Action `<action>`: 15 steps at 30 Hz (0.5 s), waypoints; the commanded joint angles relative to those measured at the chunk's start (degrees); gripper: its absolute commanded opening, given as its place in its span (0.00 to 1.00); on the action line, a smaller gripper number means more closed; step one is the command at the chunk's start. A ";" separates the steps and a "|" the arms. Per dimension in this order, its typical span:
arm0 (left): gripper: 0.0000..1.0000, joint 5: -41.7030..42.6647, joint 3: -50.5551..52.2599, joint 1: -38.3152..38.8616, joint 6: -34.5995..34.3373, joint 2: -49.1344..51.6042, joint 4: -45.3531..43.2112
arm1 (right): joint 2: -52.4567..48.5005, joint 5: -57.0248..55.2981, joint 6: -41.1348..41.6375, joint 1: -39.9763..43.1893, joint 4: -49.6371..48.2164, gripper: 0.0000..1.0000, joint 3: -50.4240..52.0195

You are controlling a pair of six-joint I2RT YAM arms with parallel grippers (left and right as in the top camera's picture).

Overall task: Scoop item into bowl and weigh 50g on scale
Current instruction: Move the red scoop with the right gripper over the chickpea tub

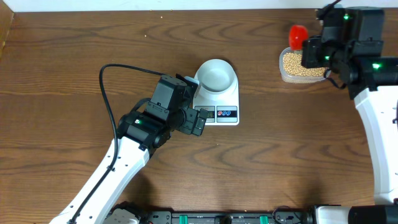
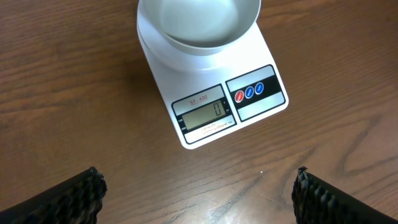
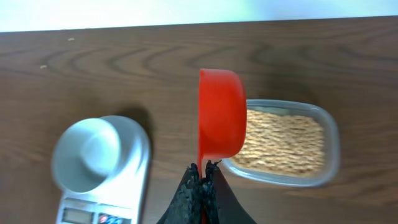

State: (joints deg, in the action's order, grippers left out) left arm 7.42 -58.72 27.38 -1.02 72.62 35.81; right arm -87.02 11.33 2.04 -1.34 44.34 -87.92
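The empty white bowl sits on the white scale; the scale's display reads 0 in the left wrist view, where the bowl shows at the top. My left gripper is open and empty, just in front of the scale's display. My right gripper is shut on the handle of a red scoop, held on its side beside the clear tub of tan beans. Overhead, the scoop is at the tub's left end and the beans fill the tub.
The clear plastic tub stands at the back right. A black cable loops from the left arm over the table's left half. The far table edge runs along the top.
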 commanded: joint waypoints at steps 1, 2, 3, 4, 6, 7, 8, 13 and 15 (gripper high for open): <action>0.98 0.52 0.39 -0.20 1.01 -0.66 0.17 | -0.70 -2.03 -3.85 2.91 0.09 0.01 -1.01; 0.98 0.52 0.39 -0.20 1.01 -0.66 0.15 | -0.70 -2.01 -4.33 3.87 0.00 0.01 -1.01; 0.98 0.52 0.39 -0.20 1.01 -0.66 0.17 | -0.70 -2.01 -4.48 4.22 -0.09 0.01 -1.01; 0.98 0.52 0.39 -0.20 1.01 -0.66 0.15 | -0.70 -2.03 -4.57 4.79 -0.15 0.01 -1.01; 0.98 0.52 0.39 -0.20 1.01 -0.66 0.15 | -0.74 -2.05 -5.33 5.86 -0.15 0.01 -0.94; 0.98 0.52 0.39 -0.20 1.01 -0.66 0.15 | -0.74 -2.08 -5.81 6.25 -0.15 0.01 -0.90; 0.98 0.55 0.39 -0.20 1.01 -0.66 0.17 | -0.74 -2.23 -6.49 6.78 -0.15 0.01 -0.87; 0.98 0.52 0.39 -0.20 1.01 -0.66 0.17 | -0.85 -3.32 -9.88 8.81 -0.31 0.01 -0.83; 0.98 0.52 0.39 -0.20 1.01 -0.66 0.17 | -1.18 -3.72 -9.86 9.16 -0.42 0.01 -0.81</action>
State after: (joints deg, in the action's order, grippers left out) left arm 7.42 -58.72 27.38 -1.02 72.62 35.81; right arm -87.68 8.95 -5.23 6.81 44.18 -87.92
